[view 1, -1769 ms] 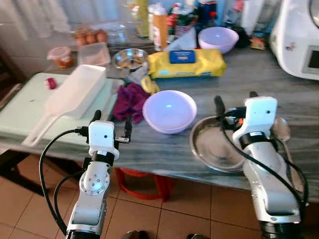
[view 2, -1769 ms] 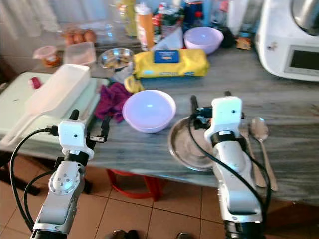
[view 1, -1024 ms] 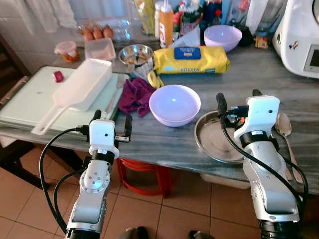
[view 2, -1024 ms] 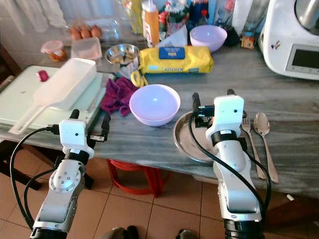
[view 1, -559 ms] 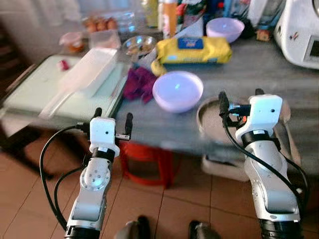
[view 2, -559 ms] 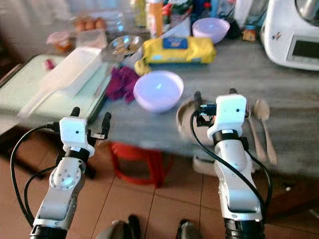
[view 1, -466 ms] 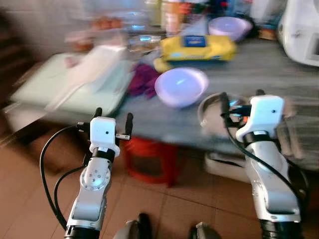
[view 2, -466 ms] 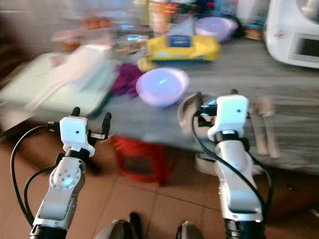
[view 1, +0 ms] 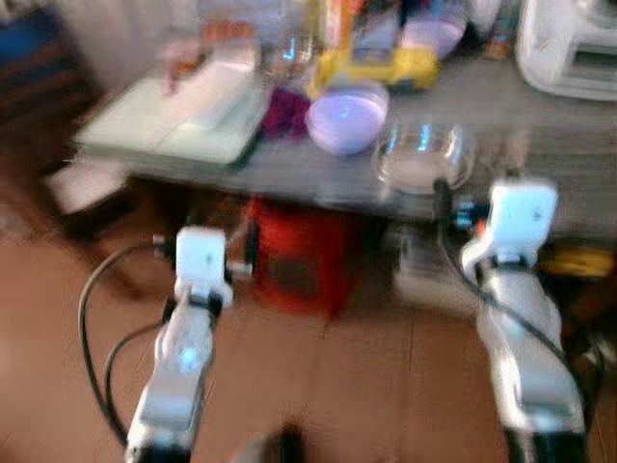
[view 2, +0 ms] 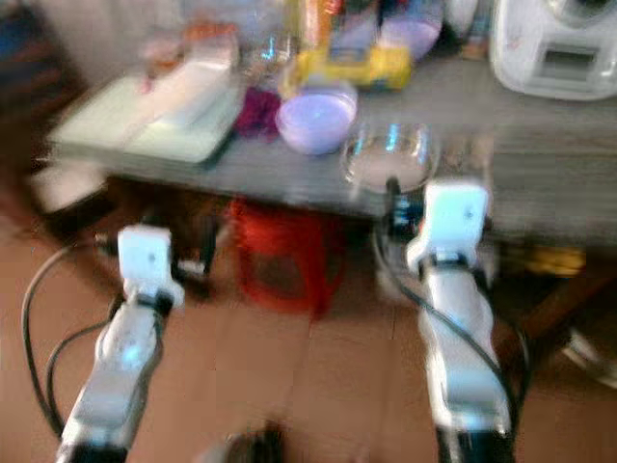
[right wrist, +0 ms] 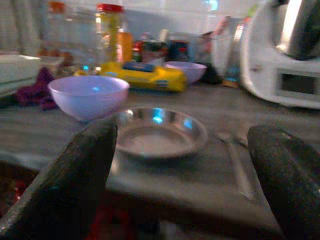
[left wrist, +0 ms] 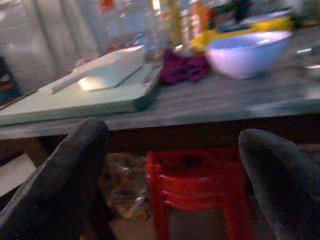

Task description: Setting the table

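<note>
Head views are blurred; details are limited.

Left pincer [left wrist: 170,165]: fingers spread, gripping nothing. It hangs in front of the surface [view 1: 318,169], just above the level of the top, over the tiled floor [view 1: 318,386]. In the left wrist view a red stool [left wrist: 195,185] stands under the surface between my fingers.

Left part of the surface: a pale green board [view 1: 164,130] carries a long white tub [view 1: 207,82] with a handle. Its contents cannot be made out. Just beside the board lies a purple cloth [view 1: 282,109].

Centre: a lilac bowl [view 1: 345,118] stands upright next to the cloth. It looks empty in the head views. Behind it lies a yellow pack [view 1: 374,66], and beyond that a second lilac bowl [right wrist: 182,71] among bottles [right wrist: 112,30] at the back.

Right of centre: a steel plate [right wrist: 157,132] sits near the front edge, just beside the first bowl. Nothing lies in it. A spoon [right wrist: 235,162] lies on the surface to its right.

Right pincer [right wrist: 180,170]: fingers spread, gripping nothing. It hangs in front of the surface, near the plate but not touching it.

Far right: a white appliance [view 2: 554,48] stands at the back of the surface.
</note>
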Controlling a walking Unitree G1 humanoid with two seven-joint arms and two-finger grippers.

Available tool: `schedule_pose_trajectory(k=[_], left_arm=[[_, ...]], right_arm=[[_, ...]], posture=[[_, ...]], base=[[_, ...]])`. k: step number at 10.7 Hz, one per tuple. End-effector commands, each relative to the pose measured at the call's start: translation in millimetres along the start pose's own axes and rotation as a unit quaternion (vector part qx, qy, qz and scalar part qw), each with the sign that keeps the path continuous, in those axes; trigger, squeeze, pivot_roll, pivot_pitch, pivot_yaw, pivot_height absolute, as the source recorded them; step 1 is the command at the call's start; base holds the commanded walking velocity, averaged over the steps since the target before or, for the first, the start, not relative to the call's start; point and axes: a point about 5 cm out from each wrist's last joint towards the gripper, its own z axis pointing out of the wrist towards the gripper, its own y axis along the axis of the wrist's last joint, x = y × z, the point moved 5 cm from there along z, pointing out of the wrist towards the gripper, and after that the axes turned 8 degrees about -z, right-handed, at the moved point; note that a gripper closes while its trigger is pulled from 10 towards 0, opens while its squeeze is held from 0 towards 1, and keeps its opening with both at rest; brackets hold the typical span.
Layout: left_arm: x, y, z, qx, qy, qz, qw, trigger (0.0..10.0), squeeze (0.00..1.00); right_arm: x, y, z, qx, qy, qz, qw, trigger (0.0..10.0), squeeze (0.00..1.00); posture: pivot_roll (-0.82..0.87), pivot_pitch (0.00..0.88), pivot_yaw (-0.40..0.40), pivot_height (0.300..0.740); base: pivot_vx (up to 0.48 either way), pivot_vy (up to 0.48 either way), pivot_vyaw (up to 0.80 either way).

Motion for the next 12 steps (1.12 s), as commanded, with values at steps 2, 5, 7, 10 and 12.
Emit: schedule_pose_trajectory(k=[2, 5, 7, 10, 12], left_arm=[[-5.1, 7.8, 4.7, -0.012, -0.016, -0.012, 1.0, 10.0, 0.0], [-22.0, 9.1, 6.5, -0.015, -0.045, -0.039, 0.998, 10.0, 0.0], [-23.6, 9.4, 8.0, -0.015, -0.056, -0.042, 0.997, 10.0, 0.0], [-27.2, 10.3, 8.5, -0.017, -0.069, -0.05, 0.996, 10.0, 0.0], [-28.9, 9.6, 8.4, -0.015, -0.074, -0.056, 0.996, 10.0, 0.0]], right_arm=[[-11.6, 2.8, 3.9, -0.001, -0.028, -0.009, 1.0, 10.0, 0.0], [-4.9, 3.2, 4.0, -0.004, -0.018, -0.007, 1.0, 10.0, 0.0], [-6.8, 0.8, 5.9, 0.001, -0.021, -0.012, 1.0, 10.0, 0.0], [-6.7, -2.2, 6.4, 0.006, -0.022, -0.015, 1.0, 10.0, 0.0], [-6.5, -2.7, 6.4, 0.008, -0.022, -0.016, 1.0, 10.0, 0.0]], posture=[[-0.14, 0.144, 0.087, 0.74], [-0.14, 0.141, 0.084, 0.74], [-0.14, 0.135, 0.082, 0.74], [-0.14, 0.133, 0.082, 0.74], [-0.14, 0.133, 0.082, 0.74]], base=[[0.0, 0.0, -0.58], [0.0, 0.0, -0.39], [0.0, 0.0, 0.0], [0.0, 0.0, 0.0], [0.0, 0.0, 0.0]])
